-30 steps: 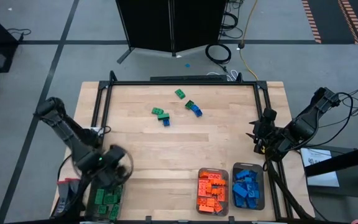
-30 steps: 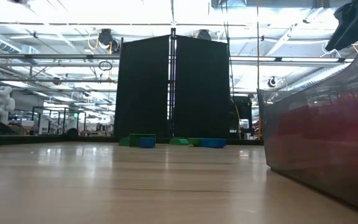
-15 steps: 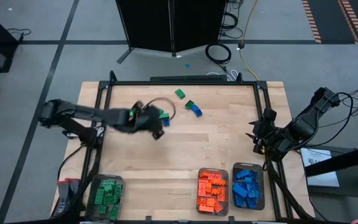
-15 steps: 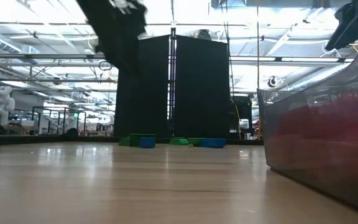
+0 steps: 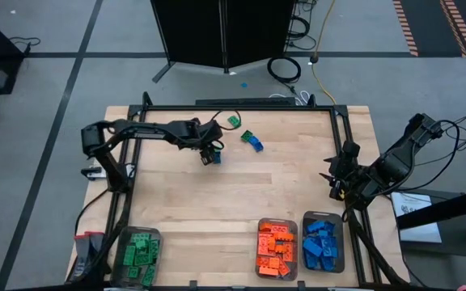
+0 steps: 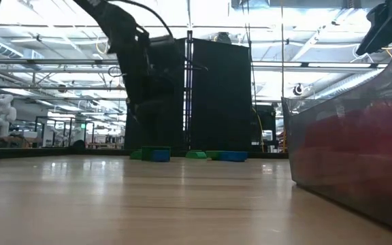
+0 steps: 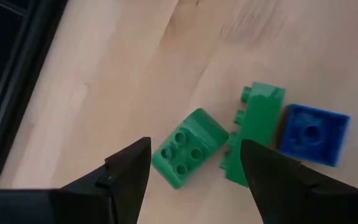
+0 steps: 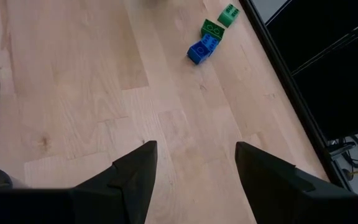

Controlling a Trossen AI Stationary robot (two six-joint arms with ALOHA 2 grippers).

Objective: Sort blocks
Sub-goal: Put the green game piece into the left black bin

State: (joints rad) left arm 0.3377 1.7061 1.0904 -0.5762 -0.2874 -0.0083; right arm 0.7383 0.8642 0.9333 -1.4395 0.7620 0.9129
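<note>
Studded green block [image 7: 189, 147] — glossy, round-shouldered

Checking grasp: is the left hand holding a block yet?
No; in the left wrist view the left hand is open above a green block lying on the table.

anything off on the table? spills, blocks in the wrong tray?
Nothing stands out. The green tray, orange tray and blue tray each hold one colour. Loose blocks remain unsorted; the open left gripper hovers over some.

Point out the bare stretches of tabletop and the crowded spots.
Free: the wide middle of the table, between the loose blocks and the trays. Crowded: the far edge, where the left gripper hovers, and the near edge.
</note>
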